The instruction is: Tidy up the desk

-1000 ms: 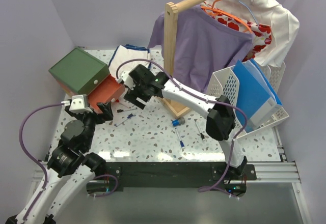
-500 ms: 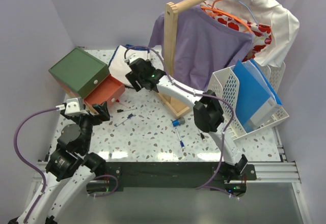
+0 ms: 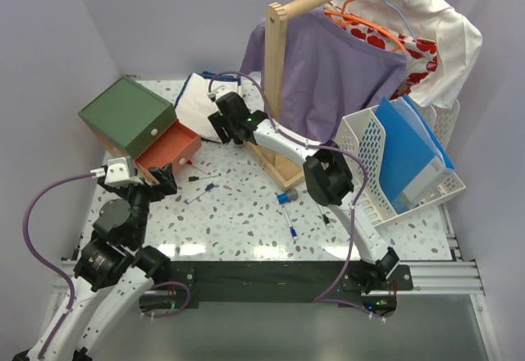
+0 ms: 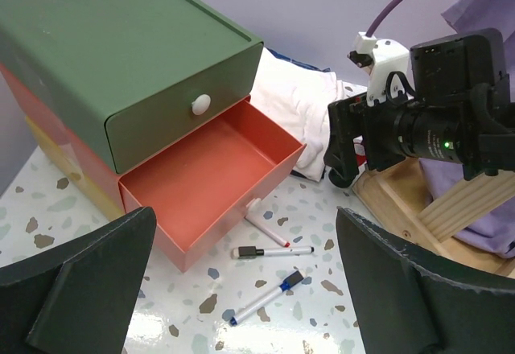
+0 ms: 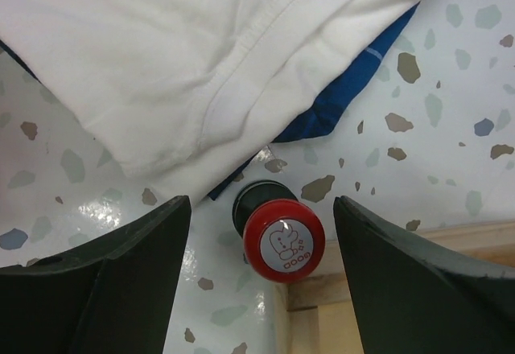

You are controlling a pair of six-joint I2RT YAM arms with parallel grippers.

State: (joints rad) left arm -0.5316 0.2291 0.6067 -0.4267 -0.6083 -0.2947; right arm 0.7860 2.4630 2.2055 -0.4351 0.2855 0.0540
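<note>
Right gripper [image 5: 259,205], jaws apart and empty, hung aslant over a red-capped stamp [image 5: 284,241] standing upright on the desk [image 3: 246,213], cap end-on between the fingers, off to the right of the open orange drawer [image 4: 205,181]; this arm was much the nearer. Left gripper [image 4: 245,213], jaws likewise apart and empty, faced that drawer from its near side. Drawer empty; three pens [image 4: 273,251] lay on the desk just before its front.
</note>
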